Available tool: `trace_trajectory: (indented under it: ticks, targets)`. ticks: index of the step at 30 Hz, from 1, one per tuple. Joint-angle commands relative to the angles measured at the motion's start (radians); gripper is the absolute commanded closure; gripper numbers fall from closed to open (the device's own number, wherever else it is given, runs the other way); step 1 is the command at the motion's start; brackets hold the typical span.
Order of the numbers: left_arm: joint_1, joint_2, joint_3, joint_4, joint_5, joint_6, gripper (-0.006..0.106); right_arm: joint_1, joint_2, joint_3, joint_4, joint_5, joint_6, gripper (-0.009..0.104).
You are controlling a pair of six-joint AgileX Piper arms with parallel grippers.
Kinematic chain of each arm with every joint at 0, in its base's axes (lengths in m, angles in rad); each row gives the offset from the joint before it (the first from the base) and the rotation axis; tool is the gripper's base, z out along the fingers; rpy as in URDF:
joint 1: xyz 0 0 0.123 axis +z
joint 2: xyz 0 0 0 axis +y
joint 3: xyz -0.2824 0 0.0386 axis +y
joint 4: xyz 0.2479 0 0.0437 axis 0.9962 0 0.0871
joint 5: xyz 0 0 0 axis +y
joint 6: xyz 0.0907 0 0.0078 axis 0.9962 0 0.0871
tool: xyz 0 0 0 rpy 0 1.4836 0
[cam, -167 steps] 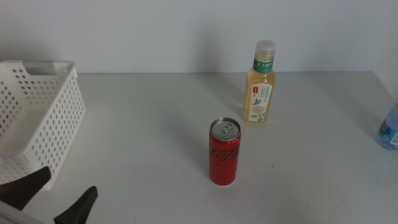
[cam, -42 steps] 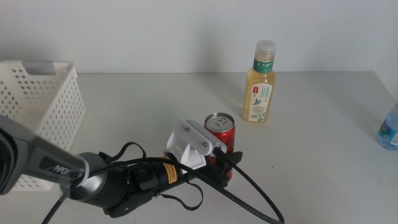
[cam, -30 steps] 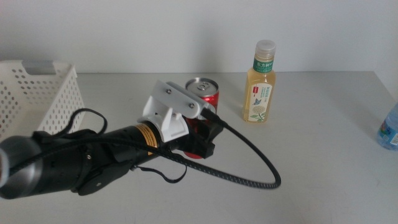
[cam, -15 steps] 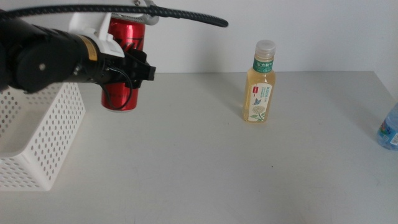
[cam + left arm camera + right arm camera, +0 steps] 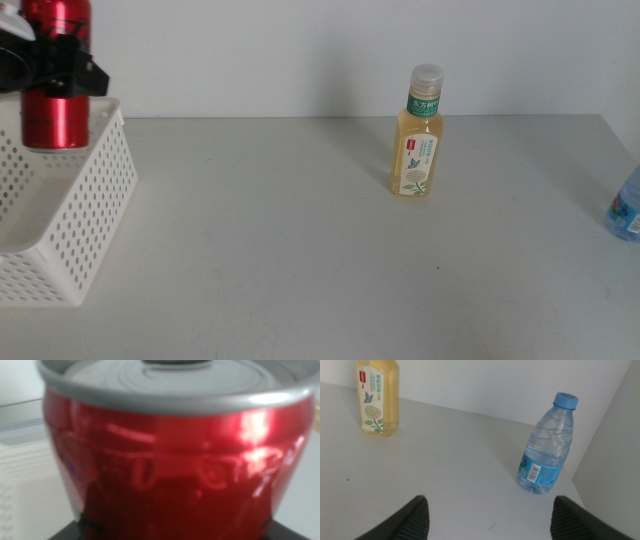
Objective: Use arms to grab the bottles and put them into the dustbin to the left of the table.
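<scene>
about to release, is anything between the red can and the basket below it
Nothing visible: the left gripper holds the red can upright over the white basket, open air beneath. The basket's floor is partly in view.

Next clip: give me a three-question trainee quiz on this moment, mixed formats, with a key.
1. True or false: the red can is standing on the table.
2. What does the left end effector hold the can above? A) the white basket B) the yellow tea bottle C) the water bottle
3. Fill in: the right end effector is ____, with the water bottle ahead of it.

Key: 1 false; 2 A; 3 open
</scene>
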Motion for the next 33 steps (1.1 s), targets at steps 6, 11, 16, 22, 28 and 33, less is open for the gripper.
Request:
trace_trajectory:
  ticks: [6,11,16,22,28,33]
  targets:
    - [0.148,0.099,-0.216,-0.030,0.142,0.004,0.096,-0.005,-0.022,-0.010,-0.002,-0.071,-0.010,0.033]
    - [0.199,0.237,-0.352,0.021,0.266,-0.016,0.096,-0.005,-0.022,-0.010,-0.002,-0.071,-0.010,0.033]
    - [0.209,0.349,-0.388,0.148,0.341,-0.028,0.096,-0.005,-0.022,-0.010,-0.002,-0.071,-0.010,0.033]
    - [0.209,0.455,-0.388,0.245,0.346,-0.095,0.096,-0.005,-0.022,-0.010,-0.002,-0.071,-0.010,0.033]
    - [0.207,0.534,-0.388,0.279,0.306,-0.101,0.096,-0.005,-0.022,-0.010,-0.002,-0.071,-0.010,0.033]
    - [0.207,0.580,-0.388,0.331,0.305,-0.116,0.096,-0.005,-0.022,-0.010,-0.002,-0.071,-0.010,0.033]
